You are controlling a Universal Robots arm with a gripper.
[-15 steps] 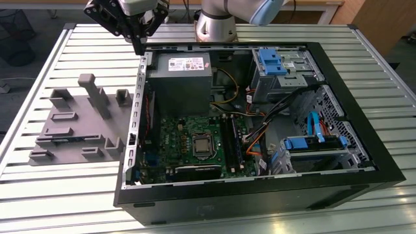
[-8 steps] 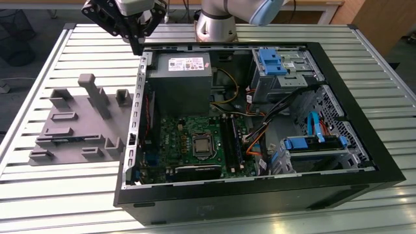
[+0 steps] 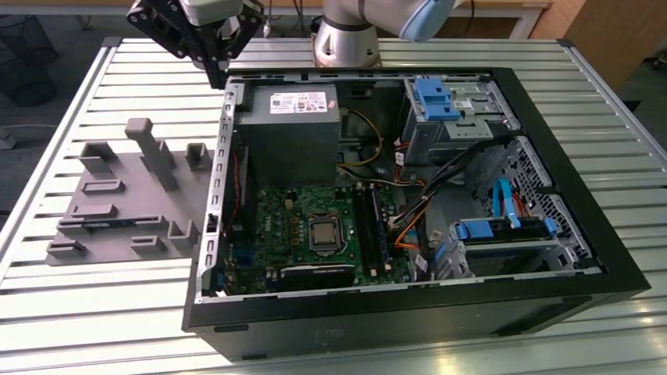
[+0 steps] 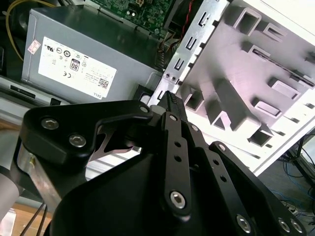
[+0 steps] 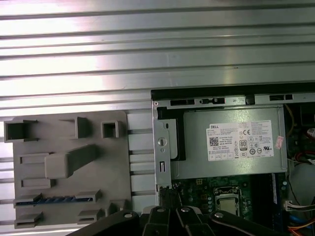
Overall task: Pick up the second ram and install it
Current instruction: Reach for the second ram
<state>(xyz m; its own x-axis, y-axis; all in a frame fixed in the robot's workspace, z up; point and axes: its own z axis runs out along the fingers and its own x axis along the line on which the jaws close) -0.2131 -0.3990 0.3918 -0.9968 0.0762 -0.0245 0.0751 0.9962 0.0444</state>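
Observation:
The second ram (image 5: 54,199) is a thin strip standing on edge in a slot of the grey holder plate (image 5: 113,162), which lies on the table beside the open computer case. In the exterior view the ram (image 3: 102,223) sits toward the plate's near end. My gripper (image 3: 217,74) hangs above the case's far corner on the exterior view's left, well away from the ram. Its fingers are shut together with nothing between them; in both wrist views the gripper (image 4: 170,98) (image 5: 166,194) points down at the case's metal edge.
The open case (image 3: 583,273) holds a grey power supply (image 3: 287,125), the green motherboard (image 3: 292,226) with its memory slots (image 3: 373,230), cables and blue drive brackets (image 3: 433,98). A tall block (image 3: 158,156) and several low blocks rise from the holder plate. The table top is ribbed metal (image 3: 62,305).

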